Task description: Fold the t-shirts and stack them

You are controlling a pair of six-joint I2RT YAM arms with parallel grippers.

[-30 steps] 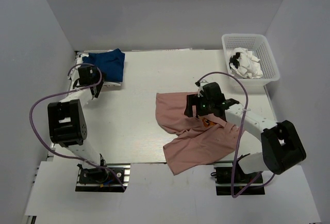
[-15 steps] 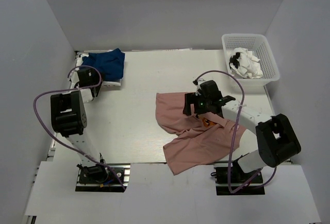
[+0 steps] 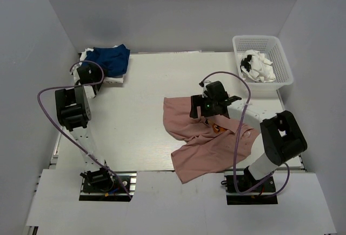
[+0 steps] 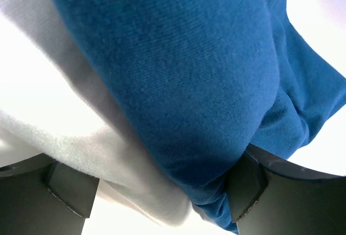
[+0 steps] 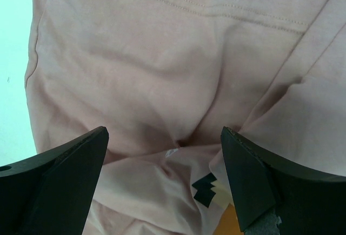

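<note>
The dusty-pink t-shirt (image 3: 205, 148) lies crumpled at the table's front right, its orange-brown graphic (image 3: 218, 128) partly showing. My right gripper (image 3: 199, 107) hovers open over the shirt's upper part; in the right wrist view (image 5: 162, 138) pink cloth (image 5: 162, 56) and a corner of the graphic (image 5: 230, 225) lie between the spread fingers, ungripped. The navy t-shirt (image 3: 111, 59) lies on a white one (image 3: 112, 78) at the back left corner. My left gripper (image 3: 93, 70) is pressed into that pile, jaws wide apart (image 4: 157, 186), with navy (image 4: 189, 56) and white cloth (image 4: 65, 121) filling the gap.
A white plastic basket (image 3: 282, 56) at the back right holds crumpled white cloth with black marks (image 3: 258, 67). Grey walls enclose the table on the left, back and right. The pink shirt's lower end hangs over the front edge.
My left arm has stretched farther back, and the navy-and-white pile has shifted toward the back left corner. My right gripper has moved slightly left over the pink shirt.
</note>
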